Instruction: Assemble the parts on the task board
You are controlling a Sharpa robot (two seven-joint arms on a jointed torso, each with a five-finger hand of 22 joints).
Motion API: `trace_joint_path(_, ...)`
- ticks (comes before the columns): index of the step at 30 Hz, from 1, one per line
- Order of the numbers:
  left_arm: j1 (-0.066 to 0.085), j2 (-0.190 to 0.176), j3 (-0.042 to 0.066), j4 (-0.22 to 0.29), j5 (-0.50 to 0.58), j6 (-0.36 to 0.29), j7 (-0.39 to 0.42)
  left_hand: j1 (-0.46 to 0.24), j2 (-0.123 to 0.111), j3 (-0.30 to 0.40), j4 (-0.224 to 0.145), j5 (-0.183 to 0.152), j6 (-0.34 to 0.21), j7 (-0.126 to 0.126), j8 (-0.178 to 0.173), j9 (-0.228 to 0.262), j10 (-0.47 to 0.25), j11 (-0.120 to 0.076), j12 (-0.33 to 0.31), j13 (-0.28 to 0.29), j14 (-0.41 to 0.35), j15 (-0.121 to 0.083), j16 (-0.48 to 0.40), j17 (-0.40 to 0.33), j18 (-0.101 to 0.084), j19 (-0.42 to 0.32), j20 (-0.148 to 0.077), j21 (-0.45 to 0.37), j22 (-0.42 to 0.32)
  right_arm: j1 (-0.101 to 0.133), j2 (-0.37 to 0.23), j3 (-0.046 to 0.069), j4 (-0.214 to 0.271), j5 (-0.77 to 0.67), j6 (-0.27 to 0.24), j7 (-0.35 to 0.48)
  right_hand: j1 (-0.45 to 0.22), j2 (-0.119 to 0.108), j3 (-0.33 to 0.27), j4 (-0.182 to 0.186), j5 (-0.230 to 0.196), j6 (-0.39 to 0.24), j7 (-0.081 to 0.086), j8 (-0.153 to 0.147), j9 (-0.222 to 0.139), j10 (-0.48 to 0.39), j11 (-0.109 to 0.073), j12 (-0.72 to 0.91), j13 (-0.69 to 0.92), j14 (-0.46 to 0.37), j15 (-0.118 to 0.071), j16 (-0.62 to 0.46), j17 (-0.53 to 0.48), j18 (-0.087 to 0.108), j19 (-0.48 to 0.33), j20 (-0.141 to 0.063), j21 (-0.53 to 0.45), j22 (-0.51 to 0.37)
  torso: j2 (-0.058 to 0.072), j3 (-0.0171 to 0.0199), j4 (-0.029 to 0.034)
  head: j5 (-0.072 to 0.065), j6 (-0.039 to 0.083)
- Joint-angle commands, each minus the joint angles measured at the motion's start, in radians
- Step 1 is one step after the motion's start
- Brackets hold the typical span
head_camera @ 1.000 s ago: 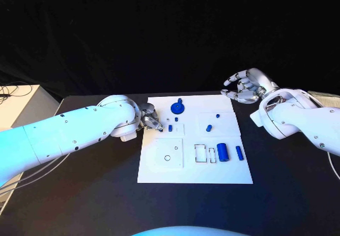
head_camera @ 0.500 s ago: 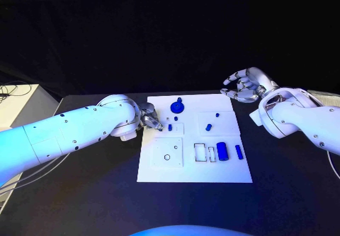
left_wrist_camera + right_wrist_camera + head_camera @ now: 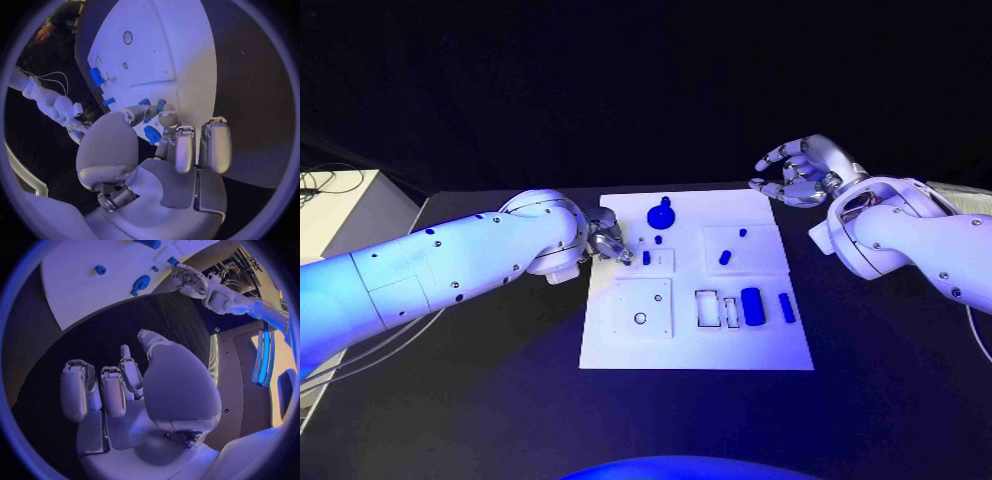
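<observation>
The white task board [image 3: 697, 340] lies in the middle of the table. My left hand [image 3: 607, 245] is at its left edge, and its fingertips [image 3: 166, 118] pinch a small blue peg [image 3: 646, 257] beside a rectangular slot. Other blue parts lie on the board: a round piece with a tab [image 3: 661, 214], a short piece [image 3: 726, 258], a cylinder [image 3: 753, 306] and a slim bar [image 3: 788, 308]. My right hand [image 3: 798, 172] hangs above the table past the board's far right corner. Its fingers [image 3: 112, 390] are apart and hold nothing.
A square inset with a ring hole [image 3: 642, 320] sits on the board's near left, with empty rectangular slots [image 3: 708, 310] beside the cylinder. A white box [image 3: 336, 215] stands off the table's left edge. Black table surface surrounds the board.
</observation>
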Motion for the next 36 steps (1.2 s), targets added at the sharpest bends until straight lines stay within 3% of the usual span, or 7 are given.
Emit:
trace_joint_path(1, -0.004, 0.011, -0.002, -0.004, -0.001, 0.035, 0.001, -0.004, 0.010, 0.177, -0.186, 0.002, 0.011, -0.007, 0.002, -0.002, 0.004, -0.001, 0.003, -0.001, 0.104, -0.009, 0.003, 0.263, -0.010, 0.004, 0.001, 0.001, 0.067, 0.000, 0.000, 0.000, 0.003, -0.003, 0.003, 0.004, -0.004, -0.003, 0.005, -0.001, 0.004, -0.010, -0.001, -0.004, 0.001, -0.006, 0.001, -0.003, 0.001, 0.077, -0.002, -0.002, 0.172, 0.015, 0.024, 0.003, -0.005, 0.123, 0.000, 0.0001, -0.0012, 0.000, -0.001)
trace_joint_path(25, -0.006, 0.029, -0.003, -0.017, 0.006, 0.035, 0.002, -0.033, 0.013, 0.122, -0.160, -0.015, 0.007, -0.016, 0.011, 0.001, 0.014, -0.006, 0.003, -0.002, 0.104, -0.011, 0.003, 0.263, -0.011, 0.004, 0.002, -0.001, 0.068, 0.000, -0.001, 0.000, 0.007, -0.003, 0.003, 0.005, -0.007, -0.004, 0.009, -0.002, 0.007, -0.010, -0.001, -0.004, 0.002, -0.005, 0.000, -0.004, -0.001, 0.077, -0.003, -0.003, 0.172, 0.015, 0.025, 0.002, -0.007, 0.122, 0.000, -0.0004, 0.0006, -0.005, -0.007)
trace_joint_path(28, -0.006, 0.030, -0.003, -0.021, 0.005, 0.046, 0.001, -0.037, 0.009, 0.098, -0.156, -0.018, 0.003, -0.020, 0.013, 0.002, 0.016, -0.008, 0.002, -0.002, 0.104, -0.013, 0.003, 0.263, -0.011, 0.004, 0.001, -0.002, 0.068, 0.000, -0.001, 0.000, 0.008, -0.003, 0.003, 0.005, -0.007, -0.004, 0.009, -0.002, 0.007, -0.010, -0.001, -0.004, 0.002, -0.005, 0.000, -0.004, -0.001, 0.077, -0.003, -0.003, 0.172, 0.015, 0.025, 0.002, -0.007, 0.122, 0.000, -0.0004, 0.0004, -0.005, -0.007)
trace_joint_path(32, -0.006, 0.033, -0.004, -0.029, 0.000, 0.066, 0.000, -0.046, 0.003, 0.008, -0.121, -0.025, 0.009, -0.031, 0.007, -0.012, 0.015, -0.016, 0.002, -0.002, 0.104, -0.018, 0.003, 0.263, -0.011, 0.003, -0.003, -0.006, 0.066, 0.000, -0.001, 0.000, 0.009, -0.003, 0.003, 0.006, -0.007, -0.004, 0.009, -0.002, 0.007, -0.010, -0.001, -0.004, 0.002, -0.005, 0.000, -0.004, -0.001, 0.077, -0.003, -0.003, 0.172, 0.015, 0.025, 0.002, -0.007, 0.122, 0.000, -0.0004, -0.0003, -0.005, -0.009)
trace_joint_path(36, -0.006, 0.034, -0.005, -0.036, -0.008, 0.083, -0.002, -0.045, 0.001, -0.023, -0.109, -0.028, 0.013, -0.032, 0.003, -0.020, 0.012, -0.016, 0.001, -0.004, 0.104, -0.019, 0.003, 0.263, -0.010, 0.003, -0.004, -0.008, 0.064, 0.000, -0.002, 0.000, 0.010, -0.003, 0.002, 0.006, -0.007, -0.004, 0.009, -0.002, 0.007, -0.010, -0.001, -0.004, 0.002, -0.005, 0.000, -0.004, -0.001, 0.077, -0.003, -0.003, 0.172, 0.015, 0.025, 0.002, -0.007, 0.122, 0.000, 0.0000, -0.0003, -0.006, -0.010)
